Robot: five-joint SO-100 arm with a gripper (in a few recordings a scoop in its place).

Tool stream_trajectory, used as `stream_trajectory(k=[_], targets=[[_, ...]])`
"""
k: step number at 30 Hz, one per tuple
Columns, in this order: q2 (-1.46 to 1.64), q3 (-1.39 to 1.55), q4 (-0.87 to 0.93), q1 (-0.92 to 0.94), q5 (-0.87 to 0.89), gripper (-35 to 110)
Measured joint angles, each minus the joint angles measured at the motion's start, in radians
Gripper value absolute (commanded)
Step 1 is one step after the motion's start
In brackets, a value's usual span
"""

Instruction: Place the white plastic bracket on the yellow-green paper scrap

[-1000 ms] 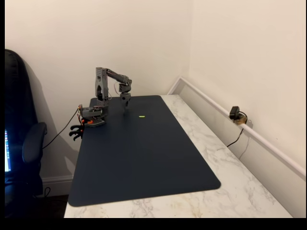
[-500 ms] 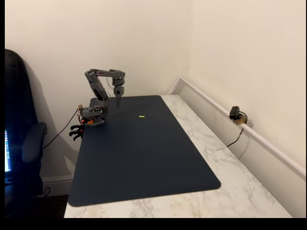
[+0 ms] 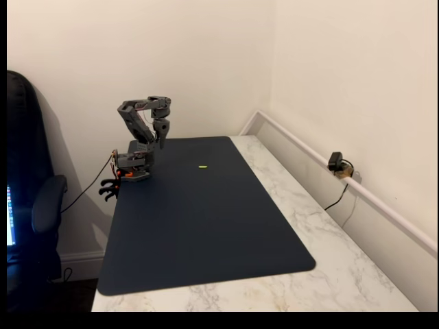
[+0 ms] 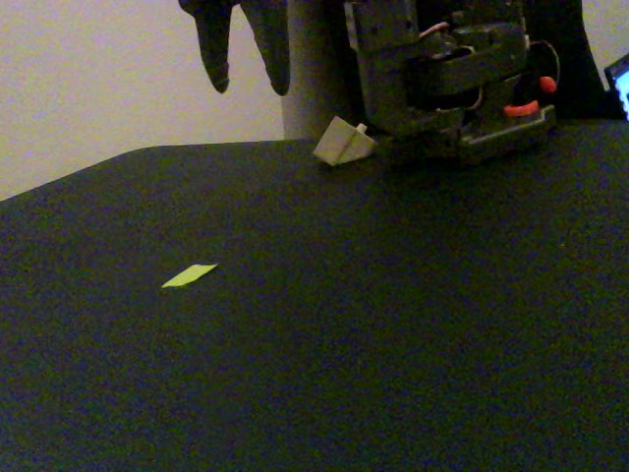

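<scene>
Dark blue mat [image 3: 206, 226] is covering the marble table [image 3: 322, 240]. Lying flat on it is the yellow-green paper scrap [image 4: 190, 275], well apart from the white plastic bracket [image 4: 344, 143], which is sitting by the arm's base [image 4: 462, 88]. Hanging above with fingers parted and empty is the gripper [image 4: 241, 54]; nothing is lying between bracket and scrap.

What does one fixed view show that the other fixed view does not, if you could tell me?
A fixed view takes in the marble table, an office chair and a small camera by the wall. A fixed view low over the mat catches the white plastic bracket beside the arm's base. Both fixed views show the yellow-green paper scrap, the dark mat and the raised gripper.
</scene>
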Motion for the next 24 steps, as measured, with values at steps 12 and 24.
stream_trajectory(k=[12, 24], targets=[[-0.011, 0.061, -0.031, 0.049, 0.101, 44], [-0.233, -0.097, -0.109, -0.06, -0.155, 50]])
